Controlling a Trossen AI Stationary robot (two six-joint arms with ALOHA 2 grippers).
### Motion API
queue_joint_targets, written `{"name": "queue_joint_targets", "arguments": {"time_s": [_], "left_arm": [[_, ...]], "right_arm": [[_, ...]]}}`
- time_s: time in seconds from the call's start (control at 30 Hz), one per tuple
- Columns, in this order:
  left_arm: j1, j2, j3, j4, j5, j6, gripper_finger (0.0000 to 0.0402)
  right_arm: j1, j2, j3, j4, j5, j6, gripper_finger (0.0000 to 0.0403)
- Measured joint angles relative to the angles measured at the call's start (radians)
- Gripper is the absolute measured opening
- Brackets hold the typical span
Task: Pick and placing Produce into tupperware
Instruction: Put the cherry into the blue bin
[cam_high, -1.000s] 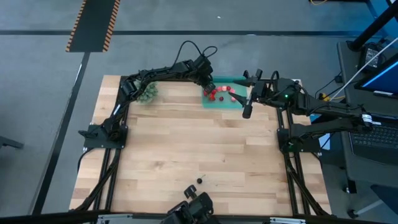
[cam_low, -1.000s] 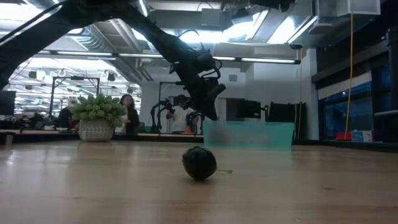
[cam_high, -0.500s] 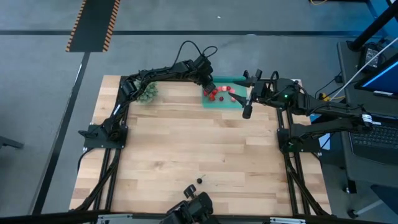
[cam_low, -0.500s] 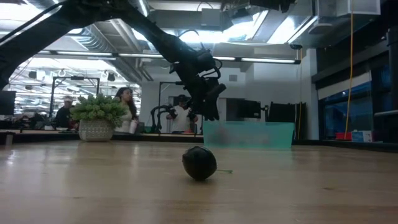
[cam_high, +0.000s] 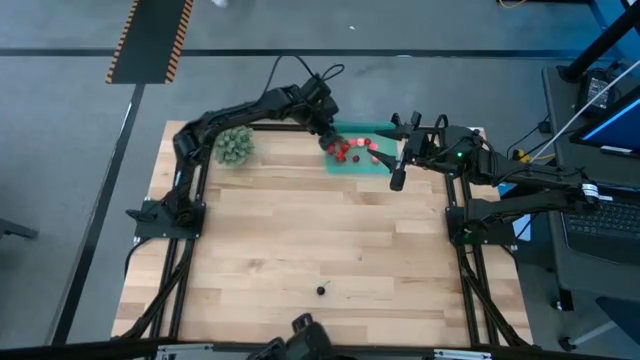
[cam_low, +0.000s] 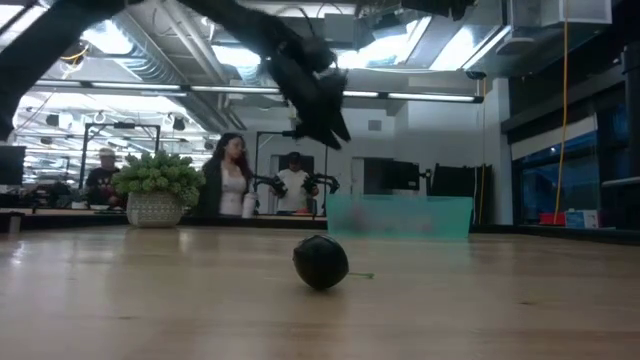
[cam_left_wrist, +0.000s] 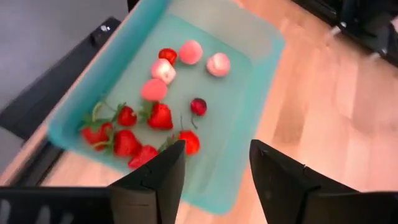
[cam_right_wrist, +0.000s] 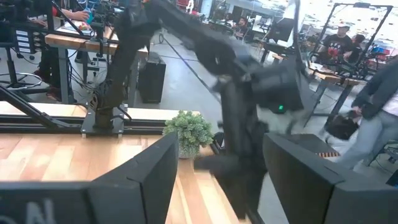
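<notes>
My left gripper (cam_left_wrist: 211, 163) hangs released and empty above the tupperware (cam_left_wrist: 118, 59), red and pink produce (cam_left_wrist: 160, 116) inside. Right gripper (cam_high: 397, 181) waits beside it, fingers apart. No readable writing.

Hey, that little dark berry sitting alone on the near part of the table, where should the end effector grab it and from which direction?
Probably straight down from above, closing across the widest part of the dark berry. It is round and sits alone on the bare table, so both sides look free. A thin stem seems to trail along the wood on one side; grip the body, not that. The left end effector is open, above the tupperware.
</notes>
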Motion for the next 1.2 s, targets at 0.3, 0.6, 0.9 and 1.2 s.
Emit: {"name": "queue_joint_targets", "arguments": {"time_s": [0.3,0.6,0.9,1.2], "left_arm": [[-0.069,-0.161,0.001,-0.272,-0.056,0.076,0.0164],[-0.180,-0.266,0.000,-0.532,-0.119,0.102,0.0165],[-0.288,-0.385,0.000,-0.646,-0.229,0.069,0.0160],[-0.373,-0.537,-0.075,-0.663,-0.335,0.007,0.0165]], "right_arm": [[0.000,0.000,0.000,-0.004,-0.001,0.000,0.0236],[0.000,0.000,0.000,-0.079,-0.008,0.068,0.0236],[0.057,0.014,0.000,-0.136,-0.144,0.163,0.0236],[0.224,0.103,0.000,-0.186,-0.146,0.181,0.0236]]}}
